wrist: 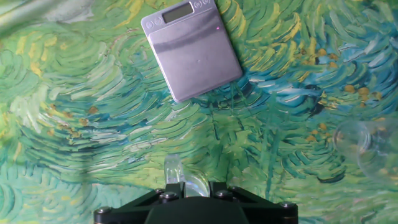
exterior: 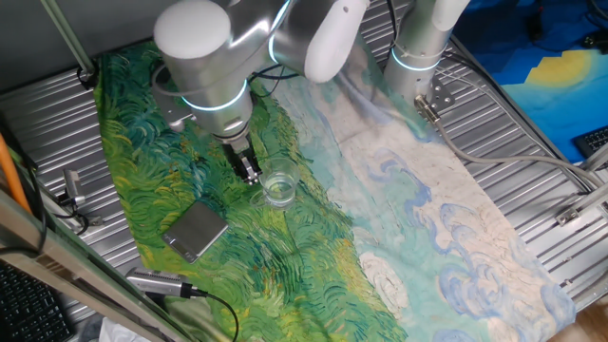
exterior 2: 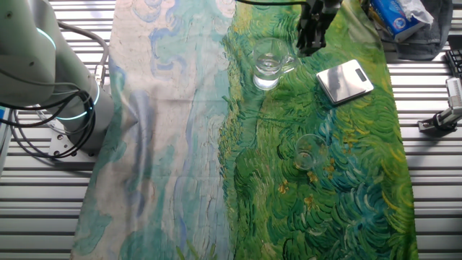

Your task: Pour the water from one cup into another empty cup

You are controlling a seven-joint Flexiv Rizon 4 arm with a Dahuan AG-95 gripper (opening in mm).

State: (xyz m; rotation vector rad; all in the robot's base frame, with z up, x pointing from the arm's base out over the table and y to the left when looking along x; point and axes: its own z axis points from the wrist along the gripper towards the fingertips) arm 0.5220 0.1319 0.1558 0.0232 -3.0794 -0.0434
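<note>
In one fixed view, your claw point(exterior: 250, 171) hovers above and short of the handle of one cup point(exterior: 278, 188), upright on the counter point(exterior: 313, 228).

The other fixed view shows its handle pointing toward the claw, another empty cup point(exterior 2: 306, 152) nearby.

Hand view: claw still above the handle; I judge moving down to it comes next.

We log the glossy silver-grey, rounded robot arm point(exterior: 204, 43) with white shell sections; glowing cyan light rings band its joints. Its cylindrical base sits on a grey metal mounting plate point(exterior: 439, 98) fixed with bolts. Black cables run from the base. The black two-finger gripper point(exterior: 249, 169) is slim; in hand view its black angular housing shows small silver screw heads.
</note>
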